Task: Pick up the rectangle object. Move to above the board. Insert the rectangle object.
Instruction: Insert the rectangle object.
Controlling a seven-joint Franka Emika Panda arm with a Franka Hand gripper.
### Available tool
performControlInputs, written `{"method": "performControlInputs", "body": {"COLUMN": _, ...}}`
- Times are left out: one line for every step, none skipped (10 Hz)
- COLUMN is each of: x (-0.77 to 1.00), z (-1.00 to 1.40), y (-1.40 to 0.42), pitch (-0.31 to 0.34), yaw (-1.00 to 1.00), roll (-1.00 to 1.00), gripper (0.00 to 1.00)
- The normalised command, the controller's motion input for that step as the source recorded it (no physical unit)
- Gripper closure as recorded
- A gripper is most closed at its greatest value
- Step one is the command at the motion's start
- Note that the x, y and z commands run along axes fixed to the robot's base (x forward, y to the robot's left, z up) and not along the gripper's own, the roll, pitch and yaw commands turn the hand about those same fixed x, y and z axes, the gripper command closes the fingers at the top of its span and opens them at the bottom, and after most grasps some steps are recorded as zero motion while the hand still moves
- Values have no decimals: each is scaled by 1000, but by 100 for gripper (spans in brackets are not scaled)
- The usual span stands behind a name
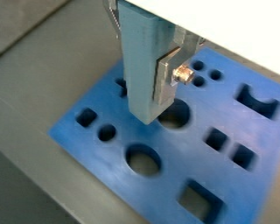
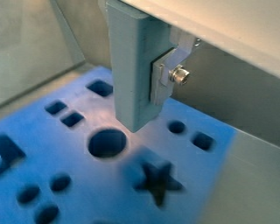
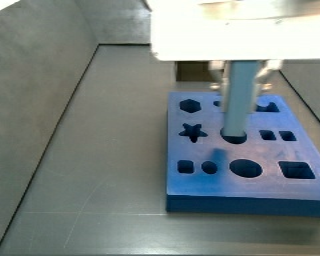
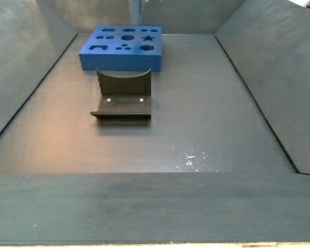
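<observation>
My gripper (image 1: 150, 80) is shut on the rectangle object (image 1: 140, 48), a slim pale light-blue block held upright. One silver finger (image 1: 168, 77) with a bolt presses its side, and the other finger is hidden behind it. The block hangs over the board (image 1: 178, 166), a thick bright-blue slab with star, round and square holes. Its lower end sits by a large round hole, just above the surface. Both wrist views show this, and the block (image 2: 134, 70) hangs over the board (image 2: 108, 188). In a side view the block (image 3: 239, 100) reaches down from the gripper (image 3: 243, 68) to the board (image 3: 243, 200).
A dark U-shaped holder (image 4: 123, 97) stands on the grey floor in front of the board (image 4: 119, 61). Sloped grey walls (image 3: 43, 70) enclose the floor on all sides.
</observation>
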Motion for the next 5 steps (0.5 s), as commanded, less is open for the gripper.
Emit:
{"method": "performControlInputs", "body": {"x": 743, "z": -40, "y": -137, "pitch": -611, "yaw": -74, "roll": -311, "gripper": 100}}
{"method": "performControlInputs", "body": {"x": 866, "z": -177, "y": -160, "pitch": -500, "yaw": -34, "roll": -254, "gripper": 100}}
{"method": "performControlInputs", "body": {"x": 969, "z": -323, "y": -254, "pitch": -297, "yaw": -43, "roll": -123, "gripper": 100}}
{"method": "performControlInputs", "body": {"x": 969, "z": -334, "y": -254, "pitch": -291, "yaw": -51, "roll": -117, "gripper": 100}}
{"method": "performControlInputs", "body": {"x": 960, "z": -323, "y": -251, "pitch": -303, "yaw": -54, "roll": -123, "gripper": 100}}
